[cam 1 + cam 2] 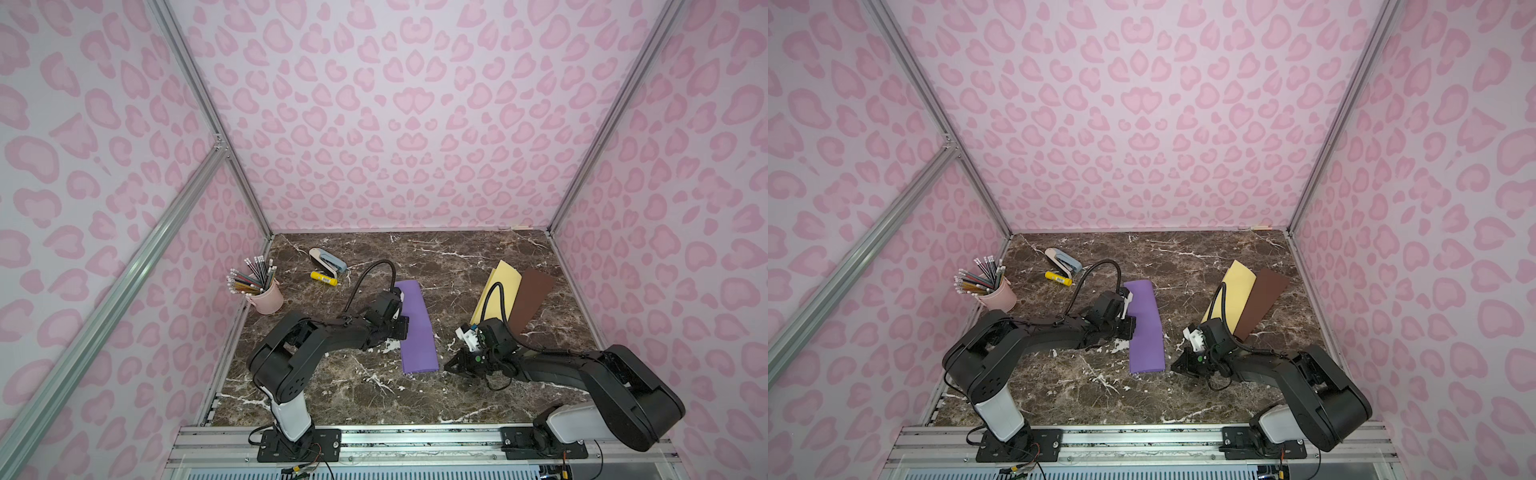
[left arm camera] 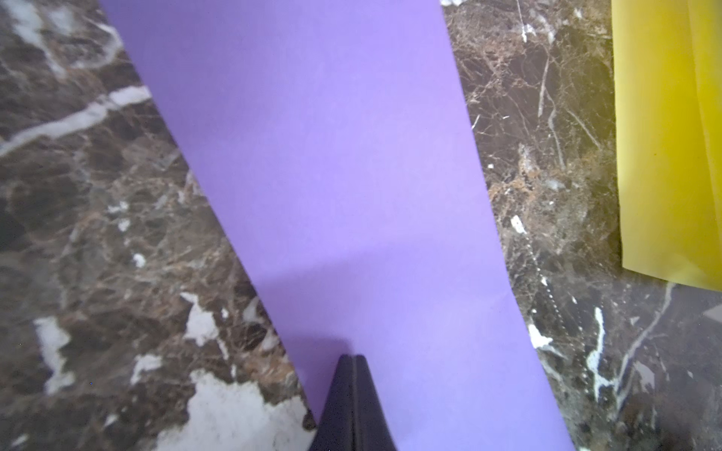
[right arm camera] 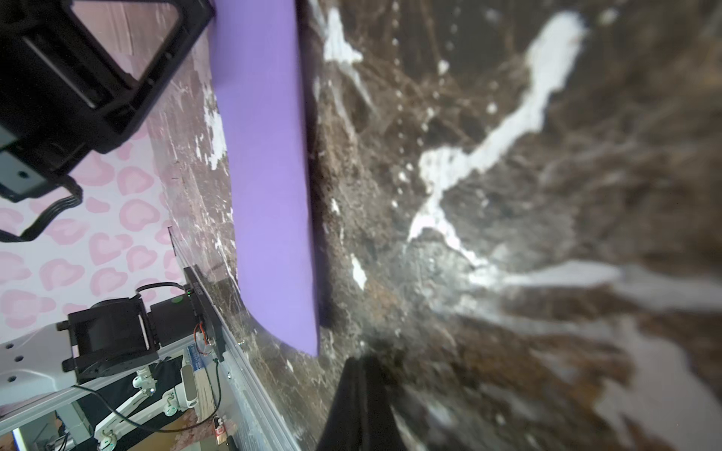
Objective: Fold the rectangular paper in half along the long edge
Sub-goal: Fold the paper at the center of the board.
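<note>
The fingers of your left gripper (image 2: 353, 359) are pressed together, tips over the purple paper (image 2: 332, 156) by its long edge. Your right gripper (image 3: 361, 361), likewise closed on nothing, sits low beside the paper's near corner. The paper lies as a narrow strip mid-way across the marble table (image 1: 457, 257), with pink spotted walls (image 1: 374, 124) around. Only the right wrist view shows a darker band under the strip's edge. Both top views show a pink cup (image 1: 269, 298) of pencils (image 1: 251, 272).
</note>
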Available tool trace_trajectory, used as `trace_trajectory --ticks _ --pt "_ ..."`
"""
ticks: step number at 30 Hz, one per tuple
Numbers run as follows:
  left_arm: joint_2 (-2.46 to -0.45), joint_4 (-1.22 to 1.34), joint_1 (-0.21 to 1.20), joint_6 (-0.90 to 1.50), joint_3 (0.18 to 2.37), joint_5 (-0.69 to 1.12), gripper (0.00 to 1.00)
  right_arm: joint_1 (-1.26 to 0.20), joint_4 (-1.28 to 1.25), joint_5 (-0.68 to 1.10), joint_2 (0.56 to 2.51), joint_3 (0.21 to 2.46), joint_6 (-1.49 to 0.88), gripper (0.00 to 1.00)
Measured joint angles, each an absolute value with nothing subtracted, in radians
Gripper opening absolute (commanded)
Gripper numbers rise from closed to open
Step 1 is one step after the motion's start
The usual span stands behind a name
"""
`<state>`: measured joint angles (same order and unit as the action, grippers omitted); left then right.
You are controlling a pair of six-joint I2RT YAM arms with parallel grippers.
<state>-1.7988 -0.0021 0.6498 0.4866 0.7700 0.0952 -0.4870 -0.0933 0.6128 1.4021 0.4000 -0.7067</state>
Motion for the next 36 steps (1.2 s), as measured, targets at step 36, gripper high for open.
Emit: trace_trajectory --ticks 36 --pt "-1.807 0.014 0.653 0.487 0.765 0.097 0.04 -0.454 -0.020 0.623 1.824 1.030 -0.576 0.00"
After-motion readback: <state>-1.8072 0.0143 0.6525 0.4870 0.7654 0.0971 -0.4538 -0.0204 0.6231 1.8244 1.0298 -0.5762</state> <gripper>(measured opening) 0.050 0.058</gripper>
